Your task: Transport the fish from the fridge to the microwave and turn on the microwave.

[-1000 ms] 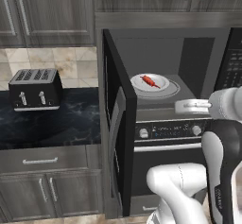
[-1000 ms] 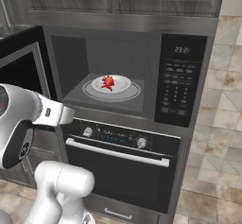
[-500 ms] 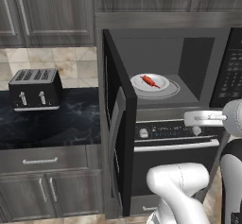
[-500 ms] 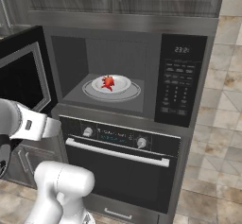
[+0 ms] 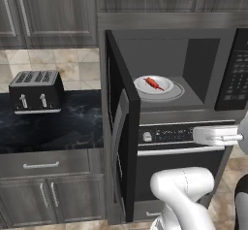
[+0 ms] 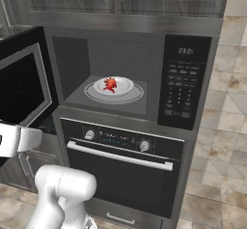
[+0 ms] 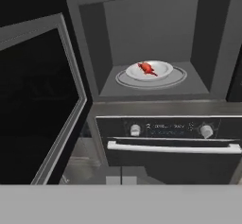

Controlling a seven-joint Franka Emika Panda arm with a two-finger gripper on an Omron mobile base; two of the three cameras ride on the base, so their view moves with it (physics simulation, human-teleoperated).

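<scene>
The small red-orange fish [image 5: 154,83] [image 6: 111,84] [image 7: 147,68] lies on a white plate [image 5: 167,87] [image 6: 126,85] [image 7: 163,69] on the round turntable inside the black microwave [image 5: 235,78] [image 6: 181,83] [image 7: 142,29]. Its door [image 5: 121,127] [image 6: 21,85] [image 7: 33,105] stands wide open, swung out to the left. My gripper [image 7: 121,180] is shut and holds nothing. It hangs back from the microwave, below the level of the opening, facing the cavity and the oven front. The fridge is out of view.
A black oven [image 5: 169,136] [image 6: 120,170] [image 7: 170,147] with knobs and a horizontal handle sits directly under the microwave. A black toaster [image 5: 36,92] stands on the dark counter [image 5: 58,127] to the left. Dark wooden cabinets run above and below.
My arm has drawn back and sunk lower in front of the oven. The fish, plate and open door have stayed put.
</scene>
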